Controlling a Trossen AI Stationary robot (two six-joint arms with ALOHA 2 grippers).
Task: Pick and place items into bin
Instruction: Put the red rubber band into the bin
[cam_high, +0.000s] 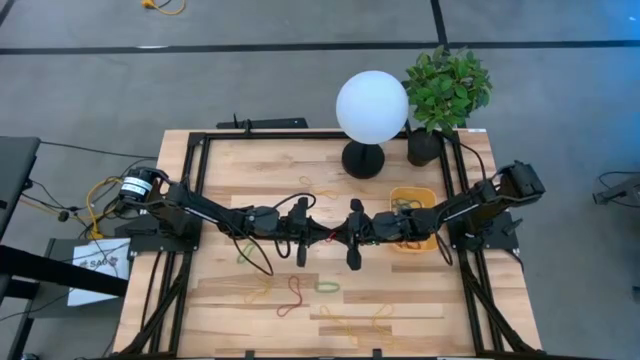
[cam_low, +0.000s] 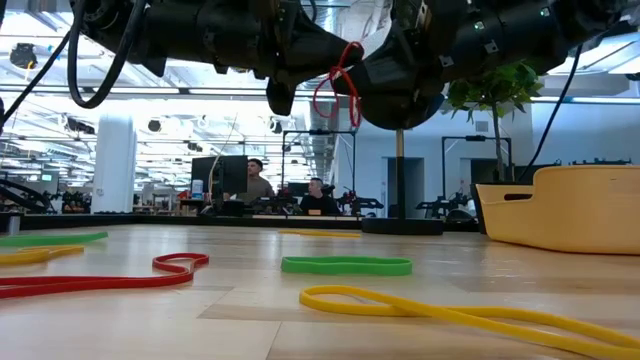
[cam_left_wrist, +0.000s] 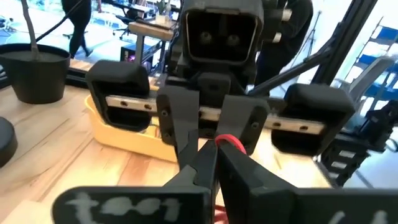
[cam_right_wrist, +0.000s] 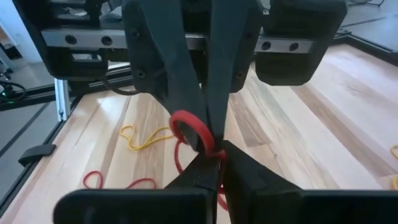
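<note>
Both grippers meet above the middle of the table, each shut on one red rubber band (cam_high: 331, 236). In the low view this band (cam_low: 340, 85) hangs high over the wood between my left gripper (cam_high: 318, 233) and my right gripper (cam_high: 347, 233). The yellow-orange bin (cam_high: 418, 192) rests flat toward the table's right, partly under the right arm; it also shows in the low view (cam_low: 580, 210). More bands lie loose on the near half: green (cam_high: 327, 287), red (cam_high: 292, 296), yellow (cam_high: 256, 292) and yellow (cam_high: 352, 325). My left gripper (cam_right_wrist: 210, 142) pinches the red band's loop (cam_right_wrist: 185, 126) between its two fingertips, reaching level from the table's left. The band is lifted clear of the table. My right gripper (cam_right_wrist: 219, 163) pinches the same band just beside that spot (cam_right_wrist: 216, 153), level from the table's right; a slack strand (cam_right_wrist: 179, 158) hangs below.
A white globe lamp (cam_high: 372, 104) on a black base (cam_high: 363, 160) and a black plant pot (cam_high: 425, 146) stand at the far edge. A yellow band (cam_high: 326, 191) lies near the lamp. Black frame rails run along both sides. People sit in the room behind (cam_low: 258, 180).
</note>
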